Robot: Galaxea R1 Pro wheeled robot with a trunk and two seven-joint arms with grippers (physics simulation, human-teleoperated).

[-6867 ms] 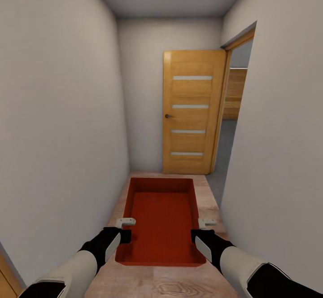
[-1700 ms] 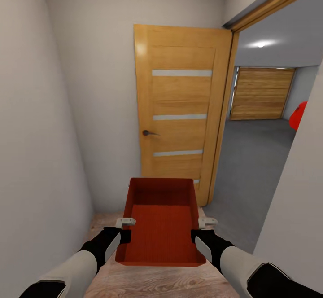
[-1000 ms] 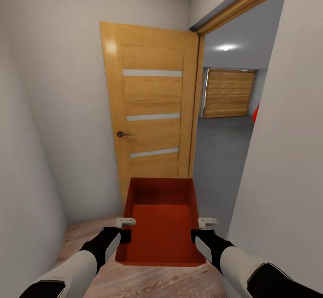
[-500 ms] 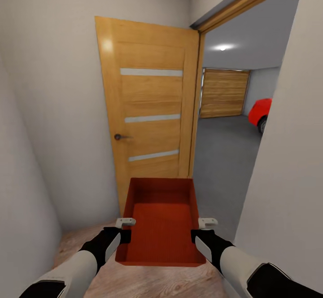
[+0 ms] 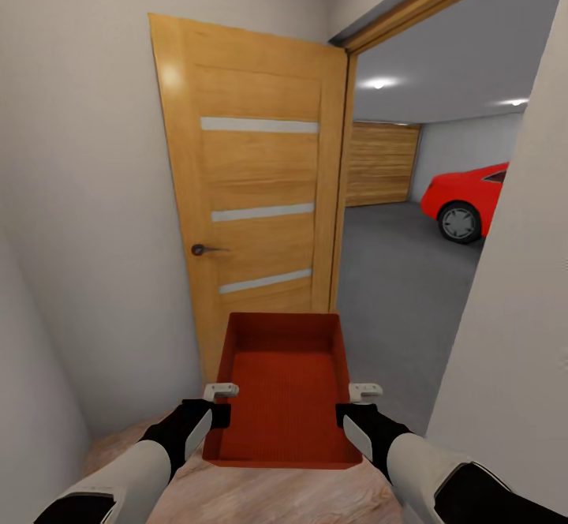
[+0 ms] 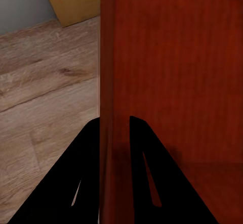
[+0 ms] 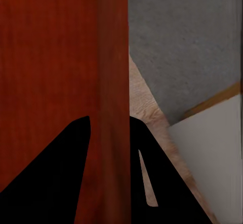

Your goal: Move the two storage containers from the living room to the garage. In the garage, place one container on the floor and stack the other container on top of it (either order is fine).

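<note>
The left gripper is clamped on the left side wall of the storage container: in the left wrist view its two dark fingers sit one on each side of the thin orange-red wall. The right gripper grips the opposite side wall in the same way, one finger inside the bin and one outside. Between the two grippers the open-top container hangs level in front of the robot, above the wood-plank flooring, with nothing inside it.

Taking the container as the landmark: just beyond its far end stands an open wooden door with three pale strips and a dark handle. To the right of the container and past the door frame lies the grey concrete floor of the garage. Farther off in that room, well apart from the container, are a red car and a wooden garage door. Close on the container's right side a white wall edges the opening.

The step in hand looks like carrying the first container through the doorway; setting it down and stacking are not yet done. The chief risk is the narrow passage. The container's far end is near the door, and the right arm is near the wall corner, so a tight turn could knock the bin against either. Because each gripper holds only a thin wall, such a knock could twist the bin loose or tilt it out of one grip.
</note>
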